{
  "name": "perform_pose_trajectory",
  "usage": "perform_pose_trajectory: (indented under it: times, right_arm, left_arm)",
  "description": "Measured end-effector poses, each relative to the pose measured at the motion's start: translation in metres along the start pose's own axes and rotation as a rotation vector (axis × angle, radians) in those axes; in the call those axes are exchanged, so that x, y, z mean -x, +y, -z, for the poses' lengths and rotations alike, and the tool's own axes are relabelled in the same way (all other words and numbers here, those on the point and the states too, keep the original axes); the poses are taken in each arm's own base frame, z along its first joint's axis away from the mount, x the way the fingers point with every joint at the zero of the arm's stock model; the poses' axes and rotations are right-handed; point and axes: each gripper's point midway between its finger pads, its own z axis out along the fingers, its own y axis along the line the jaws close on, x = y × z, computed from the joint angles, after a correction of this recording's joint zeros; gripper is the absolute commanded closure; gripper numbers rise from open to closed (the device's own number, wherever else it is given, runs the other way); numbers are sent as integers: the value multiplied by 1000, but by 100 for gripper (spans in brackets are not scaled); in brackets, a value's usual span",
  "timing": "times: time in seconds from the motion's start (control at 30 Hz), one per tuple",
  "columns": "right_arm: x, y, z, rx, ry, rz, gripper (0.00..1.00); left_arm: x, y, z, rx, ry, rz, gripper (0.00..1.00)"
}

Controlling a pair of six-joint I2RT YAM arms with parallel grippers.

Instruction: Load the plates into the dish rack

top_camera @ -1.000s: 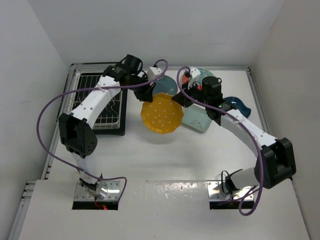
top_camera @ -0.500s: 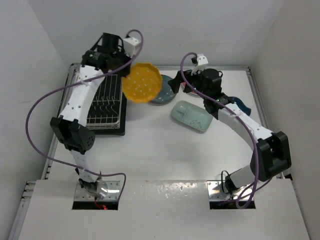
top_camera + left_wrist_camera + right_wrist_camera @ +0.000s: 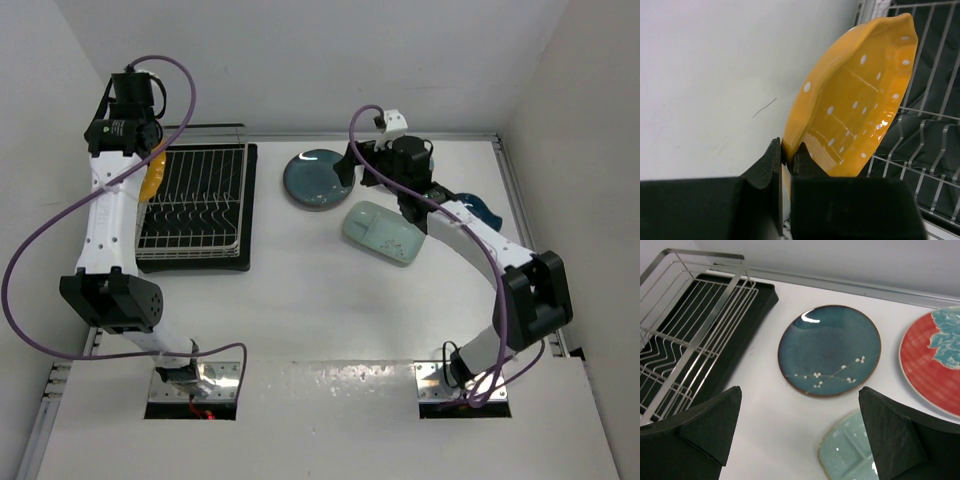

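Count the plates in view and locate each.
5: yellow plate in the left jaws by the rack; teal plate, green plate, red plate and half-hidden blue plate on the table.

I could read no text, label, brand, number or sign in any of the 3 views. The markings I made out were decoration: white dots on the yellow-orange plate (image 3: pixel 855 100), a pale blossom sprig on the dark teal plate (image 3: pixel 830 350) and a turquoise pattern on the red plate. None formed letters or digits.
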Motion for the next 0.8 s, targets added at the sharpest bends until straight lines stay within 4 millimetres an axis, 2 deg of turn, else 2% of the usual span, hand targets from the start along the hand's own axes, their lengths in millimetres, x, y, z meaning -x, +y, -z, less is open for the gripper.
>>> perform_pose_trajectory:
  times: [0.07, 0.2, 0.37, 0.47, 0.63, 0.8]
  right_arm:
    - [3, 1, -11, 4, 15, -4, 1]
    - [8, 6, -28, 17, 38, -17, 1]
    - [12, 10, -35, 25, 52, -31, 1]
    - [11, 12, -37, 28, 63, -36, 1]
    - [6, 13, -36, 32, 83, -41, 1]
    - [5, 13, -36, 30, 90, -45, 1]
  left_arm:
    - [-9, 6, -6, 34, 28, -15, 100]
    - [-24, 4, -20, 42, 64, -35, 100]
    - [-52, 8, -42, 52, 126, -29, 100]
    - [-66, 14, -48, 60, 163, -26, 100]
    - [-70, 24, -54, 72, 167, -1, 100]
    - [-71, 19, -60, 53, 148, 18, 100]
